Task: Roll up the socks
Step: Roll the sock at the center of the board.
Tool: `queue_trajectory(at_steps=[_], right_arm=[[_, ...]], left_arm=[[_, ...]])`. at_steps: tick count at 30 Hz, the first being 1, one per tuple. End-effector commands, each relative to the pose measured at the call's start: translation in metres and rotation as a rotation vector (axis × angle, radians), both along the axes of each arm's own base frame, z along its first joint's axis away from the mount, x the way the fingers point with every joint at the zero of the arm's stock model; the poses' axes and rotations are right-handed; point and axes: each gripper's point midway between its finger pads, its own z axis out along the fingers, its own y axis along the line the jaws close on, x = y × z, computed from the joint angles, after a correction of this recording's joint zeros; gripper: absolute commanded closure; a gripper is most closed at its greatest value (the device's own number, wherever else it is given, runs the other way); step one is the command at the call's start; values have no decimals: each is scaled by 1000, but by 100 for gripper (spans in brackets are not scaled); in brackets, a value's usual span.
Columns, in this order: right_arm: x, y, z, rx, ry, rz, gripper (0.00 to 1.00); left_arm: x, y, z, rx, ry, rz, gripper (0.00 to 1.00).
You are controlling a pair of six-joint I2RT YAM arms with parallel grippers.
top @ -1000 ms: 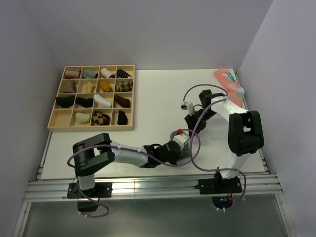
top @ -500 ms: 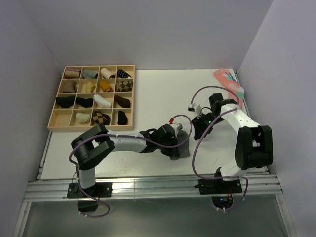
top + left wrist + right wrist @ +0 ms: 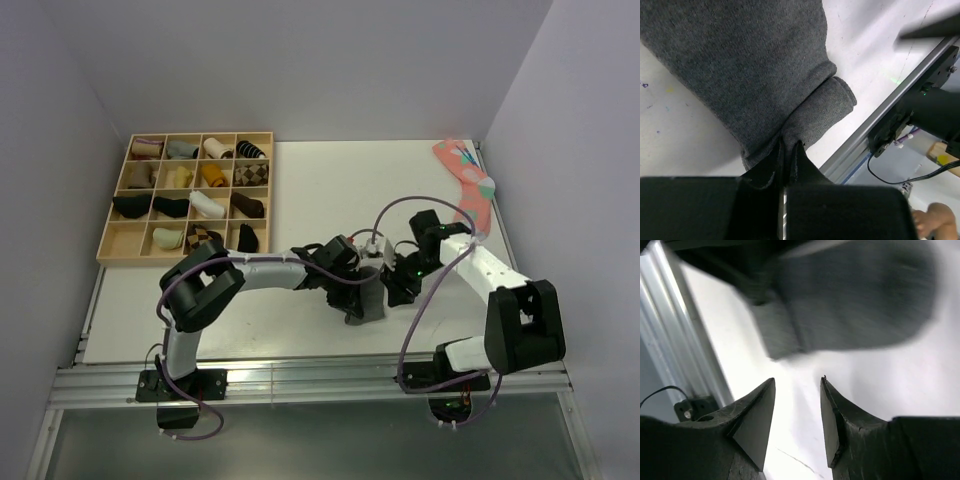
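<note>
The socks [image 3: 366, 302] lie as one dark grey heap on the white table [image 3: 330, 190], near its front edge and between the two arms, well apart from the wooden tray [image 3: 185, 258] of finished rolls and from the pink sock [image 3: 466, 176] at the far right. From above, the left gripper [image 3: 356, 280] sits on the heap's lower left edge, and the right gripper [image 3: 400, 284] hangs just beside it. No tidy roll shows; I would say the work is at an early stage.

In the left wrist view, the socks [image 3: 755, 65] are plain soft knit, mostly spread flat. One end is doubled into a small thick fold. The left gripper [image 3: 788, 150] has its fingers pinched tight on the cloth beside that fold. Most of the length looks left to turn over.

In the right wrist view, the right gripper [image 3: 797, 385] stands parted a little with nothing between its fingers, above bare table. The socks [image 3: 855, 305] are a blurred dark shape ahead, apart from it.
</note>
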Motion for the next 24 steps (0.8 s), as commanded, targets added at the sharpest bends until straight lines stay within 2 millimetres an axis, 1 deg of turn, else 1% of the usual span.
queue_trajectory(at_steps=[1,2,3,4,8,11,16,20,24], right_arm=[[-16,12,-7,-32,-80,122,51],[-17,20,-6,-28,-147,145,51],[-19,19,-8,-29,-141,146,51],[-21,21,-7,-29,-147,145,50],[-20,28,-4,-33,-204,163,50],[-23,31,-5,-41,-218,187,49],[-30,38,-10,-43,-218,234,48],[-29,46,-16,-38,-214,237,49],[-34,51,-24,-38,-178,246,49]], left_arm=[[-13,16,-18,101,100,-18,100],[-10,14,-16,101,110,-16,100],[-9,12,-14,96,107,-16,100],[-10,13,-17,104,117,-18,100],[-9,9,-16,105,128,-22,100],[-8,7,-16,99,136,-25,100],[-7,6,-16,92,143,-23,100],[-9,6,-17,82,154,-21,100],[-11,6,-17,67,166,-14,100]])
